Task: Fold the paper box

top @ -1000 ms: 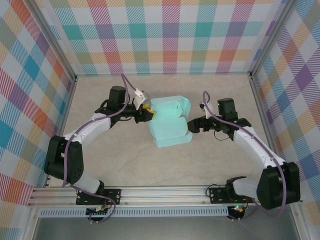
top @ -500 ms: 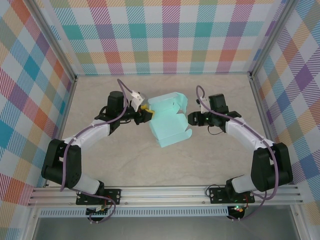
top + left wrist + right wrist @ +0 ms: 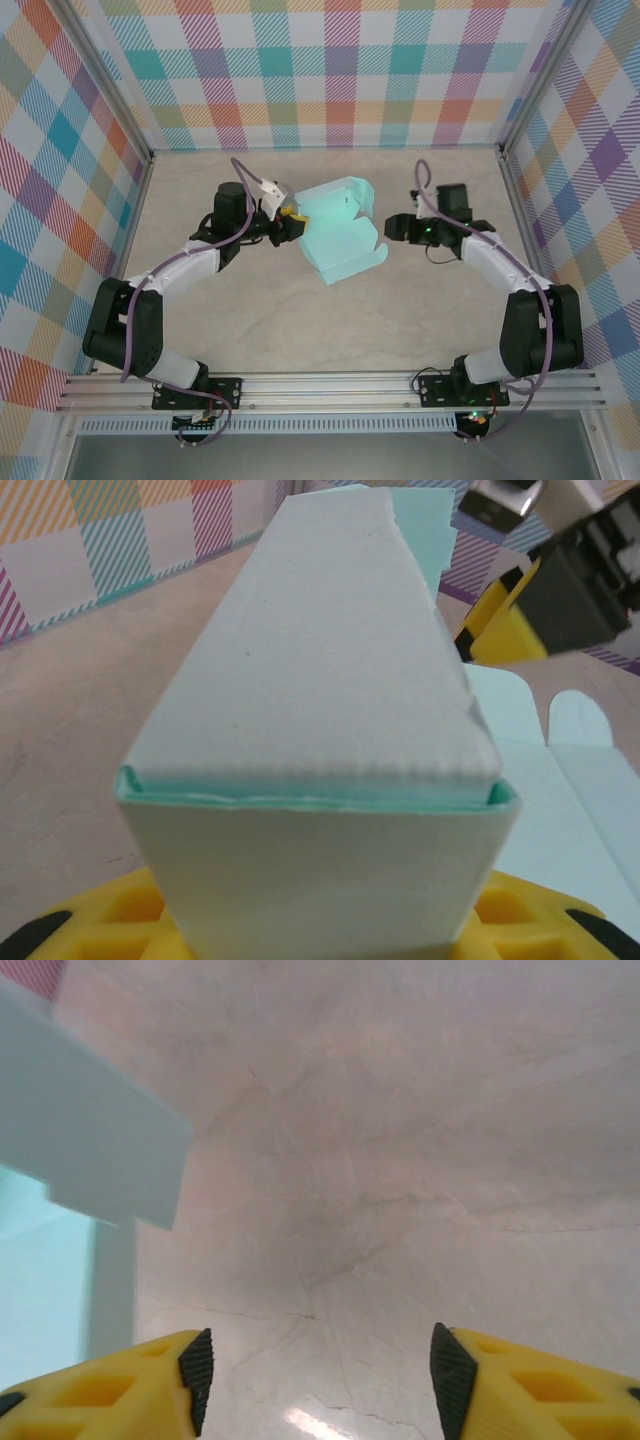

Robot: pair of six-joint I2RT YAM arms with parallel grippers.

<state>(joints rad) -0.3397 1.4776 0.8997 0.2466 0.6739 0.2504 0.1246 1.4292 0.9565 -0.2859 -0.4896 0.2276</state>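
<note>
Left wrist: matte paper box [image 3: 320,680], perf'd fold

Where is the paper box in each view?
Top external: paper box near the middle of the table.
Left wrist: box centre, very close, stretching away from the camera.
Right wrist: box along the left edge.
Shared landmark: the beige marbled table.

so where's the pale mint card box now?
Top view, mid-table: the pale mint card box, left gripper gripping its left edge, right gripper apart on its right.
</note>
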